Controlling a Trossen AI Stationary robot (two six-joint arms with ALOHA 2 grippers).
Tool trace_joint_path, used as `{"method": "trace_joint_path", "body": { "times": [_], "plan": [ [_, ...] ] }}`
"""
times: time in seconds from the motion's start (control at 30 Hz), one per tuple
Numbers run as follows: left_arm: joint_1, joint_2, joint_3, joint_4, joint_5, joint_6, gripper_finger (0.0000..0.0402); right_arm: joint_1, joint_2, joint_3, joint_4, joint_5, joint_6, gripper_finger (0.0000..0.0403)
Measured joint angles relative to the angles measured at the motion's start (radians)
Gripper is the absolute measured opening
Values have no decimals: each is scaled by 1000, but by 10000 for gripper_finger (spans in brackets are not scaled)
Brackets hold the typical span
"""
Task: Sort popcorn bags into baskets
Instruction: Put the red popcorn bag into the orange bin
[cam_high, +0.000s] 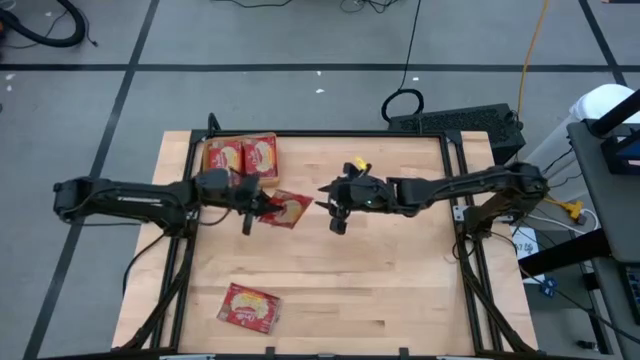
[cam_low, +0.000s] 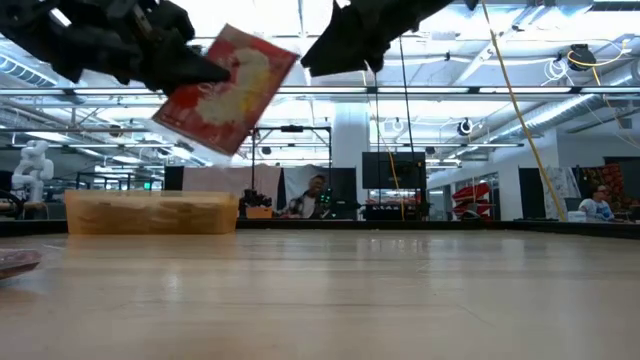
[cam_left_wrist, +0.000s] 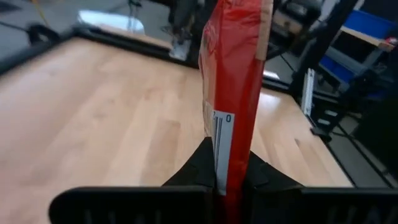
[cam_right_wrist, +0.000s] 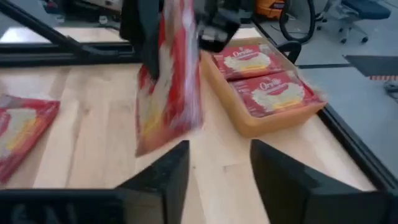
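A red popcorn bag (cam_high: 290, 209) hangs in the air over the middle of the table, with my left gripper (cam_high: 258, 206) shut on it. My right gripper (cam_high: 336, 212) is just to the bag's right, open with nothing between its fingers (cam_right_wrist: 168, 177). The orange basket (cam_high: 206, 160) stands at the far left of the table, and two popcorn bags (cam_high: 242, 157) lie flat in it. Another popcorn bag (cam_high: 249, 307) lies flat on the table near the front edge. My left gripper pinches the bag's edge nearest the table's left side (cam_left_wrist: 231, 171) between its two fingers. The fingers come about level from the table's left. The bag (cam_low: 225, 90) sticks out beyond them, tilted, lifted clear of the table.
Black frame rails (cam_high: 455, 180) run along the table's sides. Bare wood (cam_high: 380, 290) lies at the front right. Beyond the table, the low view shows a room with people (cam_low: 315, 195) at desks.
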Motion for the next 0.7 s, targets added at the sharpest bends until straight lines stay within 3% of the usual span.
{"method": "trace_joint_path", "body": {
  "times": [0.17,0.33,0.43,0.6,0.7],
  "plan": [
    [0,-115,0,-22,-45,31,24,9,-5,-103,185,-3,83,195],
    [0,-135,0,78,-83,71,25,11,48,-244,630,-6,106,198],
    [0,-108,0,170,-104,93,20,4,107,-255,842,-10,95,198],
    [8,-56,1,305,-108,110,21,-45,195,-189,891,-89,72,199],
    [20,-56,0,298,-108,99,24,-73,201,-160,889,-154,65,199]
  ]
}}
